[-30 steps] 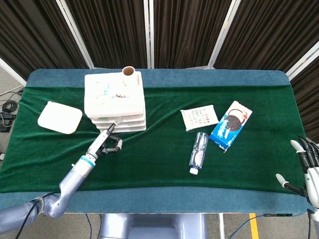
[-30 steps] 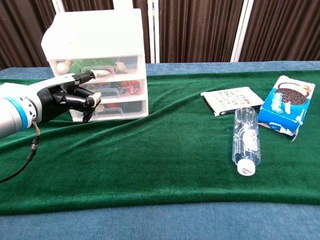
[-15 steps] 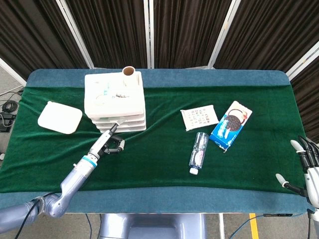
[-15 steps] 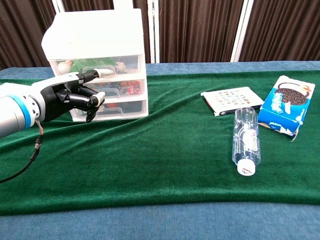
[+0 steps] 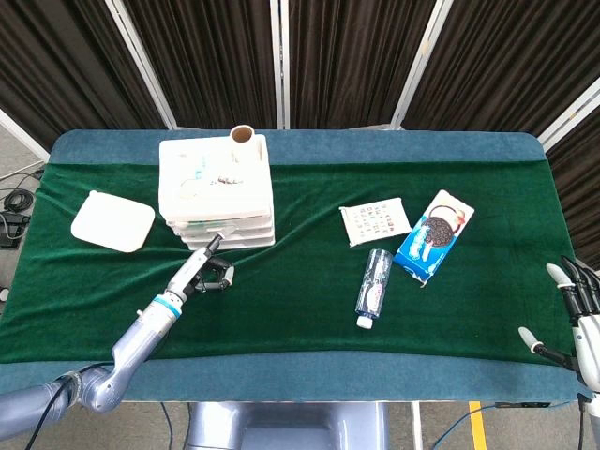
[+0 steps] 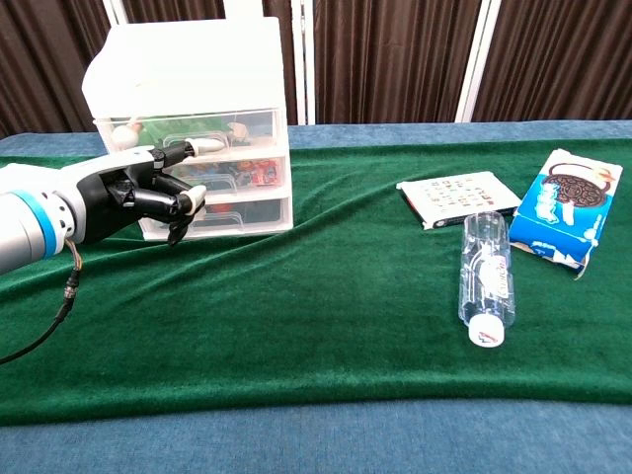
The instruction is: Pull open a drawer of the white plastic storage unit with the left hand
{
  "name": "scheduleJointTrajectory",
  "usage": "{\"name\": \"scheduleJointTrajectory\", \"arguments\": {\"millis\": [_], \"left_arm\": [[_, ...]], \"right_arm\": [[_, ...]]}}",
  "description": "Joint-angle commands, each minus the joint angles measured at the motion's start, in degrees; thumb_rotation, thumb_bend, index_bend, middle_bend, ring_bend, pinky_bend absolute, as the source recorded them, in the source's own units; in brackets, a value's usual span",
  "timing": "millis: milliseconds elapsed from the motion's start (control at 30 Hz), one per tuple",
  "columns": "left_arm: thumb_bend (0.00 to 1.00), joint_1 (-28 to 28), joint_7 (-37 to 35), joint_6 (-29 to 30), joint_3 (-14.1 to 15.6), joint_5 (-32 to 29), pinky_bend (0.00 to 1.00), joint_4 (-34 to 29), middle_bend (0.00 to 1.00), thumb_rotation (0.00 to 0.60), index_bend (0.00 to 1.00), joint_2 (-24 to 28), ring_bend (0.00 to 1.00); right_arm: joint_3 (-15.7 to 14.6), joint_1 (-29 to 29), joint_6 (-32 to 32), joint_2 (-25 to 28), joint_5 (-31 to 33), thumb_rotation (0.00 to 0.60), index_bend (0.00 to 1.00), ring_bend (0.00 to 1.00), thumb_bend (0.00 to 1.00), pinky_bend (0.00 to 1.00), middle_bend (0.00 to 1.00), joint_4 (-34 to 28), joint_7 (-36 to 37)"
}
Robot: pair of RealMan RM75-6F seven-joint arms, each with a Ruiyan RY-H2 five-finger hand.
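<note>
- The white plastic storage unit [image 6: 188,118] stands at the far left of the green-covered bench [image 5: 300,281], its three drawers facing the robot and all pushed in.
- The top drawer [image 6: 193,129], the middle drawer [image 6: 237,174] and the bottom drawer [image 6: 232,212] have clear fronts, with small items showing dimly behind them.
- The left hand [image 6: 138,193] hangs just in front of the unit at the height of the middle and top drawers. One of its fingers [image 6: 202,146] reaches out straight to the front of the top drawer; whether the tip touches it cannot be told.
- The other fingers of the left hand are curled in loosely toward the palm, and they hold nothing.
- In the head view the left hand [image 5: 208,267] lies just before the unit's lower edge.
- The right hand [image 5: 574,314] shows at the far right edge of the bench, well apart from everything, fingers spread and holding nothing.
- A cardboard tube [image 5: 243,135] stands on or behind the unit's back edge.
- A white square lid [image 5: 112,221] lies left of the unit.
- A clear bottle [image 6: 486,276] lies on its side, cap toward the robot, in front of a flat card pack [image 6: 459,197] and a blue cookie box [image 6: 568,219].
</note>
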Motion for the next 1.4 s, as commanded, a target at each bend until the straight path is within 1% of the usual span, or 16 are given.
{"name": "scheduleJointTrajectory", "arguments": {"millis": [33,333,500,633,733,933,1400], "left_arm": [[0.64,0.04,0.05,-0.09,0.14,0.05,0.67,-0.25,0.81,0.6,0.03,0.17,0.71],[0.64,0.35,-0.57,0.58,0.64,1.45,0.67,-1.86,0.81,0.6,0.03,1.08,0.71],[0.64,1.14,-0.86,1.74,1.68,2.87,0.67,-3.2,0.81,0.6,0.03,1.82,0.71],[0.64,2.17,-2.04,2.94,2.23,2.88,0.67,-2.62,0.81,0.6,0.03,1.64,0.71],[0.64,2.58,-2.46,3.42,2.37,2.63,0.67,-1.65,0.81,0.6,0.01,1.17,0.71],[0.64,2.09,-3.15,2.52,1.98,2.12,0.67,0.36,0.81,0.6,0.0,0.53,0.71],[0.64,0.69,-1.1,1.76,0.44,0.39,0.67,1.25,0.81,0.6,0.0,-1.29,0.71]], "right_arm": [[-0.01,-0.02,0.07,0.0,-0.07,0.6,0.08,0.0,0.09,0.0,0.0,-0.03,-0.03],[0.0,-0.04,0.07,0.01,-0.04,0.6,0.08,0.0,0.09,0.0,0.0,-0.13,-0.21],[-0.02,-0.04,0.07,0.0,-0.09,0.6,0.08,0.0,0.09,0.0,0.0,-0.17,-0.33],[-0.05,-0.12,0.31,0.02,-0.27,0.6,0.08,0.0,0.09,0.0,0.0,-0.31,-0.5],[-0.04,-0.14,0.32,0.0,-0.25,0.6,0.08,0.0,0.09,0.0,0.0,-0.31,-0.59],[0.03,-0.02,0.03,-0.09,-0.04,0.6,0.08,0.0,0.09,0.0,0.0,-0.22,-0.65],[0.44,0.1,-0.56,0.05,1.12,0.6,0.08,0.0,0.09,0.0,0.0,0.37,0.67]]}}
